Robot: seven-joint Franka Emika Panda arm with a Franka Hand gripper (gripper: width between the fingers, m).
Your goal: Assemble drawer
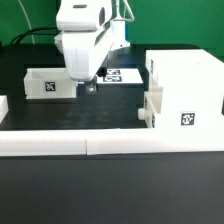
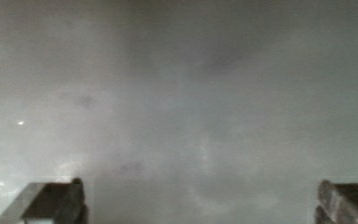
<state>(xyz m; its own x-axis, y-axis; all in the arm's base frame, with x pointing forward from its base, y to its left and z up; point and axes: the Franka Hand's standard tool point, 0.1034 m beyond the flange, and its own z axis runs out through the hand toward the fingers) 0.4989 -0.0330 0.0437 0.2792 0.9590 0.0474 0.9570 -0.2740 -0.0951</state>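
Hovering open and empty, the pincer [image 1: 88, 87] hangs between the housing [image 1: 185, 85] and the loose tray [image 1: 45, 82], nearer the tray. Dropping misaligned, a finger could clip the tray's wall and shove it away.

White housing [image 1: 190, 80], black-and-white tags [image 1: 187, 119]

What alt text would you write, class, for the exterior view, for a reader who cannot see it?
A white robot arm's gripper hangs low over a black table, beside a small white tray. At the exterior view's right stands the tall housing.
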